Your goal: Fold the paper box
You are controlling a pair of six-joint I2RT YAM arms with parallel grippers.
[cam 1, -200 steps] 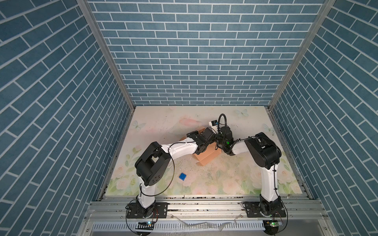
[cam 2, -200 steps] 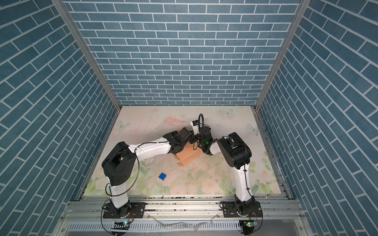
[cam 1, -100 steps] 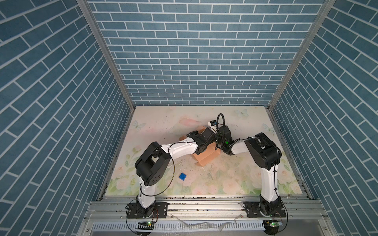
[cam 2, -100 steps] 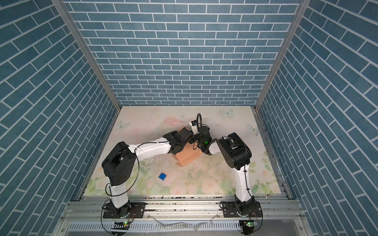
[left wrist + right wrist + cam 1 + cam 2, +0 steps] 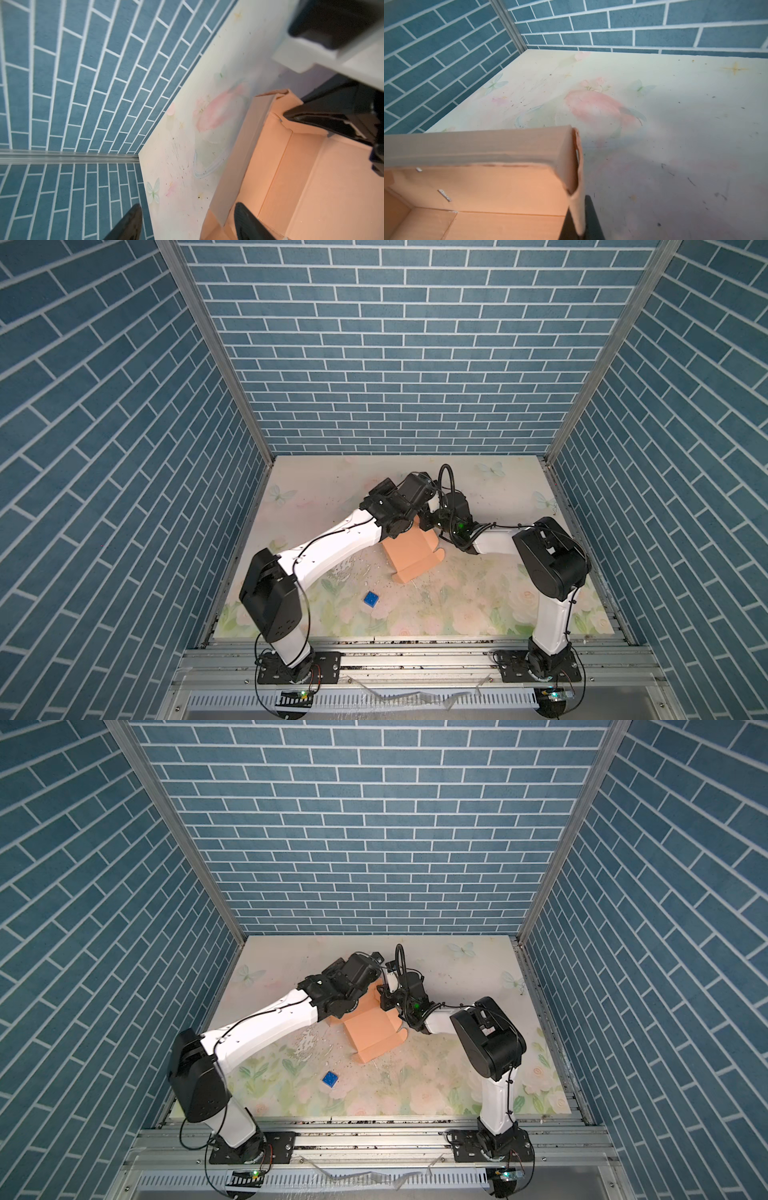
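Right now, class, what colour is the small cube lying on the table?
The cube is blue; it shows clearest in a top view.

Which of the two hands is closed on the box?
The right hand: it pinches a side wall of the box. The left hand is open, with both fingers up above the box, gripping nothing.

Blue cube [image 5: 371, 599] on floral mat [image 5: 457, 616]
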